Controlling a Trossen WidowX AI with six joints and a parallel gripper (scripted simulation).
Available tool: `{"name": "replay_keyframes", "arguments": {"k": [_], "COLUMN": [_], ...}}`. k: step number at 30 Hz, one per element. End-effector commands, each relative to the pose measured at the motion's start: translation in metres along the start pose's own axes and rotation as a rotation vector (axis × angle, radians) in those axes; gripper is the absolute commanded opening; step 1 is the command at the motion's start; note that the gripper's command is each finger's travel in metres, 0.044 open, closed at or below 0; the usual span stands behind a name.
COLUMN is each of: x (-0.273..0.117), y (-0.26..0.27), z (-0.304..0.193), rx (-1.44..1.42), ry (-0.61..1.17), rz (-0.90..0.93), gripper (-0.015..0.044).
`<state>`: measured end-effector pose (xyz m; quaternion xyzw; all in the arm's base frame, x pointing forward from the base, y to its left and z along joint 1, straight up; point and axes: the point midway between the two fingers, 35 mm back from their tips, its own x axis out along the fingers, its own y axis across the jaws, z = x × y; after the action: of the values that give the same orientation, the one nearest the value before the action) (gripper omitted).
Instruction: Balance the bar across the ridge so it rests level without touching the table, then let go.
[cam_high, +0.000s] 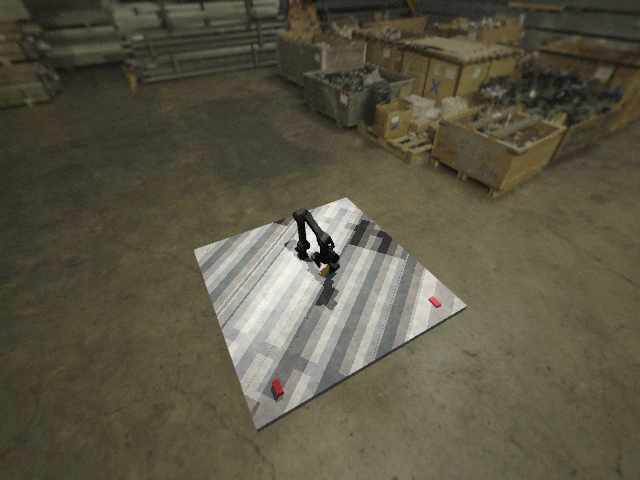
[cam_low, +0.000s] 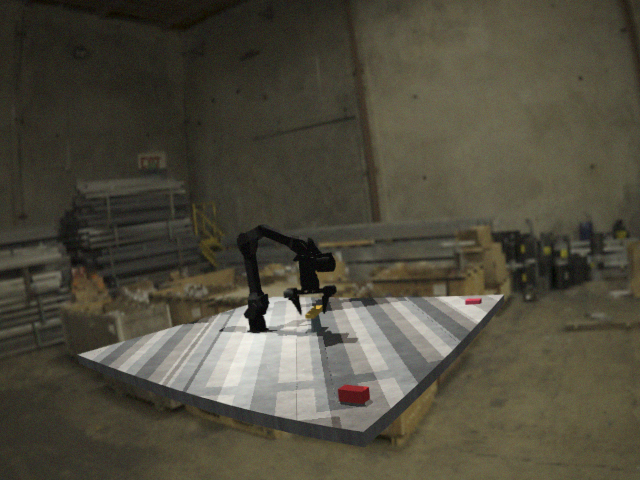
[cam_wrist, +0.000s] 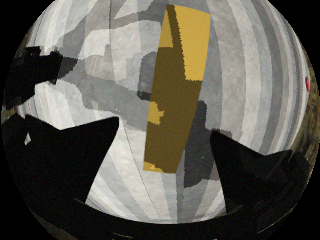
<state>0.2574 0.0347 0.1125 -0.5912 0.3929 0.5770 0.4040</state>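
Note:
The yellow bar (cam_high: 324, 270) (cam_low: 313, 311) (cam_wrist: 175, 100) lies above the table (cam_high: 279, 310) (cam_low: 248, 361), on the small blue-grey ridge (cam_low: 315, 326). In the exterior view the bar looks sloped, its far end higher; how much is perspective I cannot tell. The wrist view shows it lengthwise, narrower at its near end. My gripper (cam_high: 325, 266) (cam_low: 312, 312) (cam_wrist: 167, 128) is open around the bar, one finger on each side, with a gap between bar and fingers on both sides. Most of the ridge is hidden under the bar.
A red block (cam_high: 278, 388) (cam_low: 354, 394) is near the table's front corner. A flat pink-red block (cam_high: 434, 301) (cam_low: 473, 301) is near another corner. The arm's base stands close to the bar. Shadows of the arm fall around the ridge.

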Motion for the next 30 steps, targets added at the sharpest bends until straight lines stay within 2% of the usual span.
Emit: {"name": "replay_keyframes", "arguments": {"k": [1,10,30], "x": [-0.007,-0.098,-0.1], "y": [-0.001,0.0,0.0], "z": [0.0,0.0,0.0], "rx": [0.0,0.0,0.0], "ry": [0.0,0.0,0.0], "rz": [0.0,0.0,0.0], "gripper": [0.044,0.044,0.044]}}
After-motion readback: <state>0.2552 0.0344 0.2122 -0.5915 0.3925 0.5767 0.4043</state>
